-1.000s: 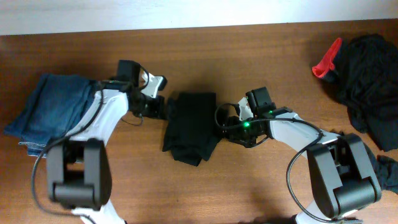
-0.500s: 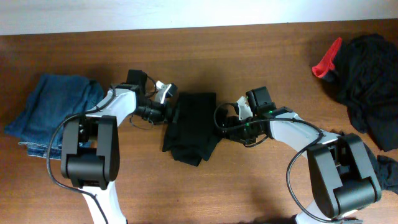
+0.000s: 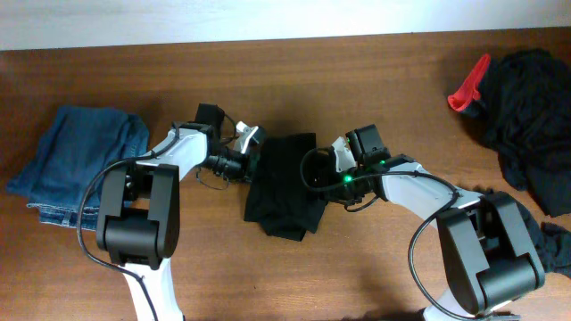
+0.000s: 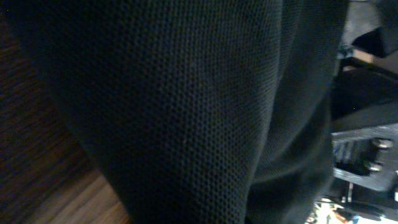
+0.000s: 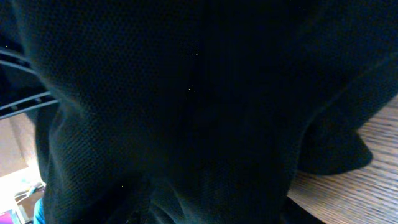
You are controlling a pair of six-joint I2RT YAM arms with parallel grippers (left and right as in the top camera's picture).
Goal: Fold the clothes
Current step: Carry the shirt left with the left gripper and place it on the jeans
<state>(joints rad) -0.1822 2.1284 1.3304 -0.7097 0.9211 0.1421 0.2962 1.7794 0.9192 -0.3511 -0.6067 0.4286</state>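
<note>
A folded black garment (image 3: 285, 183) of the clothes lies mid-table, its lower end wrinkled. My left gripper (image 3: 252, 150) is pressed into its upper left edge. From the other side, my right gripper (image 3: 317, 171) sits against its right edge. Black knit fabric (image 4: 186, 93) fills the left wrist view and hides the fingers, with a strip of wood (image 4: 56, 202) at the lower left. The right wrist view is likewise filled by dark cloth (image 5: 186, 93), with bare table (image 5: 360, 186) at the lower right. Neither pair of jaws shows in its own wrist view.
Folded blue jeans (image 3: 76, 160) lie at the left. A heap of black clothes (image 3: 531, 116) with a red piece (image 3: 468, 89) sits at the far right, more dark cloth (image 3: 558, 245) below it. The table's far edge (image 3: 268, 40) runs along the top.
My left gripper has travelled right from beside the jeans into the garment's left edge. The garment has shifted a little to the right and down. The right gripper edged slightly left.
</note>
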